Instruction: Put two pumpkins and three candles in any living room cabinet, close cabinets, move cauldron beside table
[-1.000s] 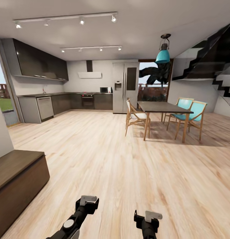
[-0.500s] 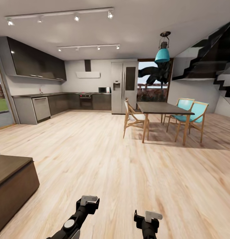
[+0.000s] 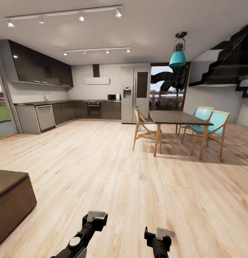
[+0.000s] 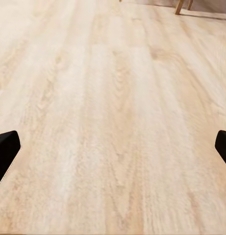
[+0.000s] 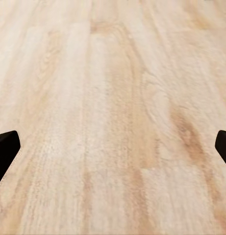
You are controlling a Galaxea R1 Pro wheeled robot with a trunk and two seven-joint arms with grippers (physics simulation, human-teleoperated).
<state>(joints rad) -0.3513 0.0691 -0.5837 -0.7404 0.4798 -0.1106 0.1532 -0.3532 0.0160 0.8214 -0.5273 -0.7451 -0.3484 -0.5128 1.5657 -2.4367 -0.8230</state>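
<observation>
The end of the low dark brown cabinet [image 3: 11, 200] shows at the left edge of the head view, its front shut. My left gripper [image 3: 95, 217] and right gripper [image 3: 160, 234] hang low over bare wooden floor, right of the cabinet and apart from it. Each wrist view has dark fingertips [image 4: 5, 152] [image 5: 5, 149] at the opposite picture edges, so both grippers are open with nothing between the fingers. The pumpkins, candles, cauldron and living-room table are out of view.
A dark dining table [image 3: 177, 118] with wooden and teal chairs [image 3: 213, 123] stands ahead to the right. Kitchen counters [image 3: 48, 114] and a steel fridge [image 3: 135, 94] line the far wall. A black staircase [image 3: 228, 61] rises at the right. Pale wooden floor [image 3: 102, 168] stretches ahead.
The head view has shifted as the camera moved forward, so the cabinet slid toward the left edge. Both grippers keep the same place and pose in the picture.
</observation>
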